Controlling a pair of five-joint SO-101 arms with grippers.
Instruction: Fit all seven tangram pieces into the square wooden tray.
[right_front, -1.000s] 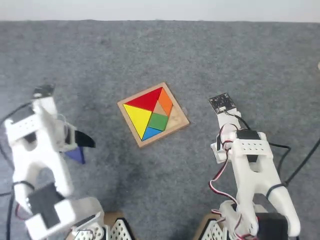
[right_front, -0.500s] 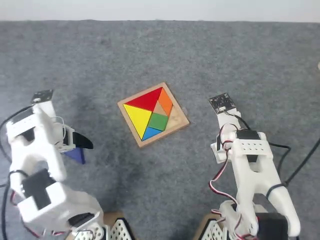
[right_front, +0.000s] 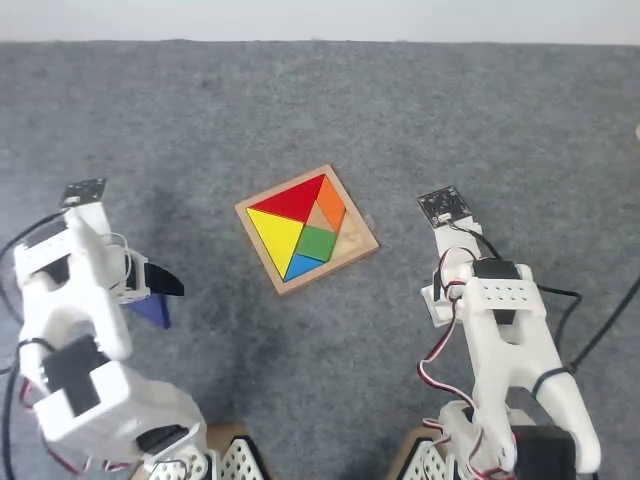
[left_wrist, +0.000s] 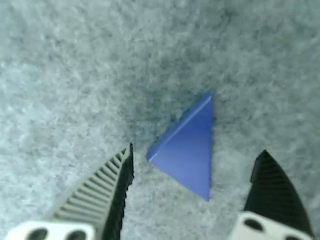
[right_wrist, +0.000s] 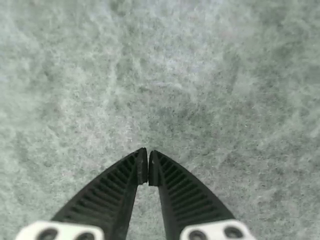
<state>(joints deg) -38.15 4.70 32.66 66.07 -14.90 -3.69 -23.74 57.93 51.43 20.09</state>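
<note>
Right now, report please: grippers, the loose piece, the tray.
Left gripper open, over blue triangle. Right gripper shut, empty. Tray partly filled, corner nearest right arm looks bare. Nothing between triangle and tray.

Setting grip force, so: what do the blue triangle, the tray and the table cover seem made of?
The blue triangle: probably painted wood, matte; even colour, crisp edges. The tray: bare pale wood, by its tan rim. The table cover: grey felt or carpet; fuzzy, fibrous surface.
</note>
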